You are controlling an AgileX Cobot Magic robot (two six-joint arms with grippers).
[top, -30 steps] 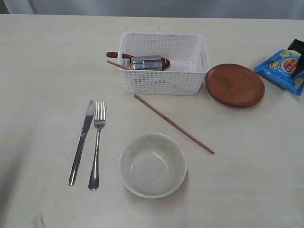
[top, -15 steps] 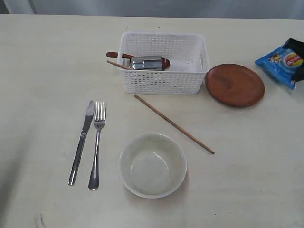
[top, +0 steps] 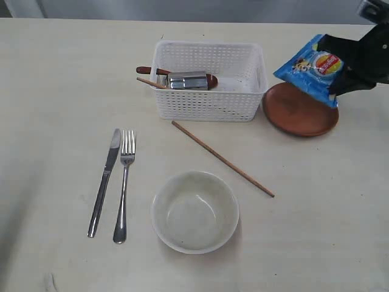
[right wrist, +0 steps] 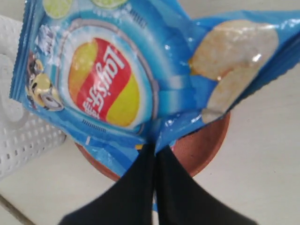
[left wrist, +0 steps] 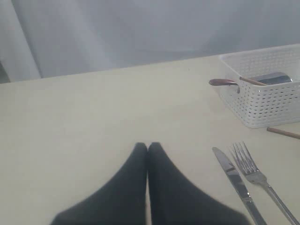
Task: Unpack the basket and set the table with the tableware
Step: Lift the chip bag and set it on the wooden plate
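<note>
1. Pale cream table (top: 55,73) carries most of the setting, with a white lattice basket (top: 209,106) at its far middle.
2. Already laid out: steel knife (top: 104,182) and fork (top: 123,188) side by side, the empty off-white bowl (top: 194,213) near them, 1 chopstick (top: 222,158) lying aslant between bowl and basket, and the brown plate (top: 298,115) just beside the basket.
3. Left in the basket are 3 pieces: steel cup (top: 188,79), reddish-brown spoon (top: 146,70) and second chopstick (top: 152,83), the last 2 poking over the rim.
4. My right gripper (right wrist: 153,152) is pinched tight on the edge of a blue chips bag (top: 311,68), which hangs above the plate.
5. My left gripper (left wrist: 147,150) is closed on nothing, over bare table near the knife.
6. I judge the task well past half done.
</note>
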